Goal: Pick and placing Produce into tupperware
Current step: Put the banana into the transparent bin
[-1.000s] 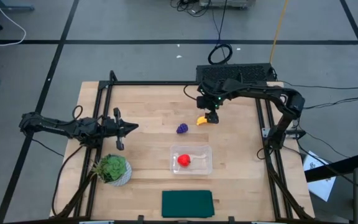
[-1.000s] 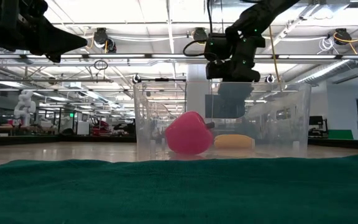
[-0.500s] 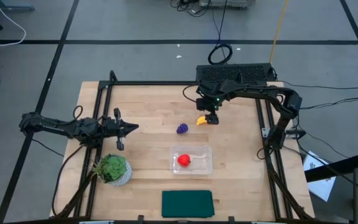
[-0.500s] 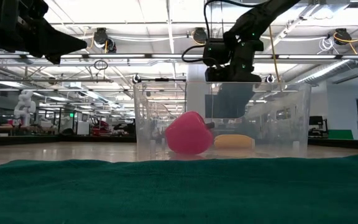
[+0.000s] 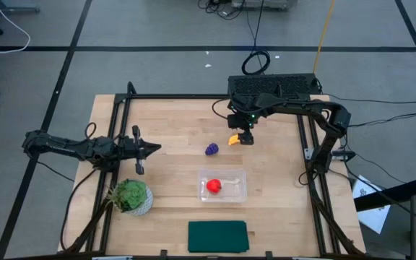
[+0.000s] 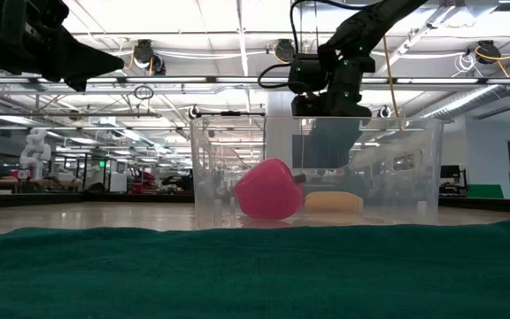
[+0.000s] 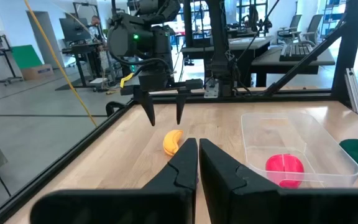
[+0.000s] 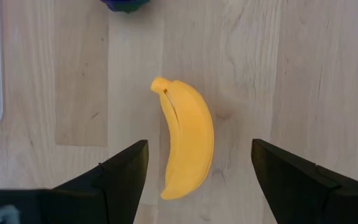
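A yellow banana [image 8: 187, 144] lies flat on the wooden table [image 5: 172, 123], far of centre. My right gripper [image 8: 197, 168] hangs open above it, pointing steeply down, one finger on either side and clear of it. The left wrist view shows that gripper [image 7: 165, 117] above the banana [image 7: 172, 142]. A purple grape bunch [image 5: 211, 149] lies left of the banana [image 5: 234, 140]. The clear tupperware [image 5: 222, 185] stands nearer, with the round red fruit [image 5: 213, 186] inside on its floor. My left gripper [image 5: 156, 148] is shut and level at the table's left.
A leafy green plant in a white pot [image 5: 130, 196] stands near the left front. A dark green cloth [image 5: 217, 236] lies flat at the front edge. A black metal frame [image 5: 309, 155] borders the table on its left, right and far sides.
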